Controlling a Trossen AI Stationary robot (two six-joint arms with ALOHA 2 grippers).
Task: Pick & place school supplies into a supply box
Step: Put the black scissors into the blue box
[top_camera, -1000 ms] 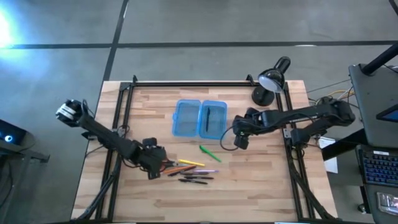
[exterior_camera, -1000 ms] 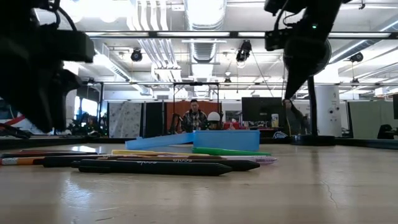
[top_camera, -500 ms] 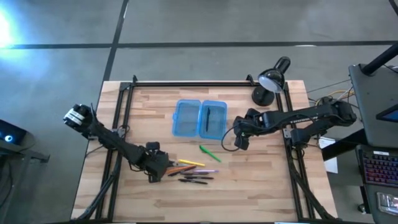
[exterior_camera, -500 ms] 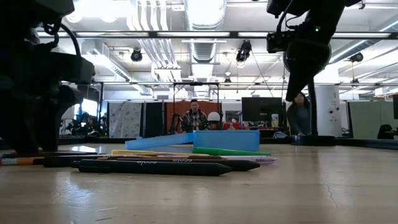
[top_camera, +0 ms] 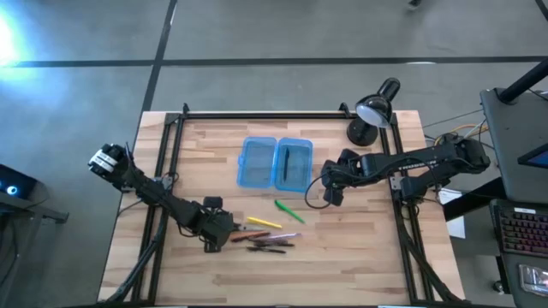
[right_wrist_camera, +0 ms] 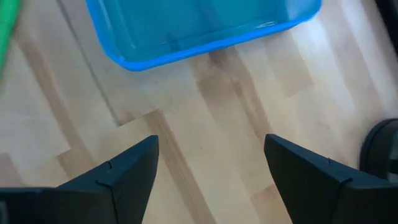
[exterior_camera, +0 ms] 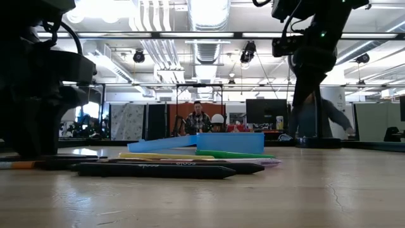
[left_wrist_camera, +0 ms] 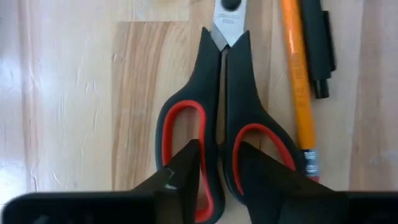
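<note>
The red-and-black scissors lie flat on the table under my left gripper, which is down at the table with a finger in each handle loop, shut on them. An orange pencil and a black pen lie beside the scissors. Yellow pencil, pink pen and black pens lie just right of the gripper. The green pen lies alone, nearer the blue supply box, which lies open with a dark item in its right half. My right gripper hovers open off the box's near right corner. My left gripper comes from above, pointing down, onto the scissors' handle end. One finger stands in one red-lined loop and the other finger in the other. The two inner handle bars are pinched between them. The scissors lie flat on the wood.
A black desk lamp stands at the table's far right corner, behind my right arm. A black rail frame runs round the table top. Bare wood lies along the near edge and right of the green pen. People show in the room beyond the table.
My left gripper has come down onto the table and shifted slightly right, toward the pens, settling over the scissors. The pens and the box have kept their places.
</note>
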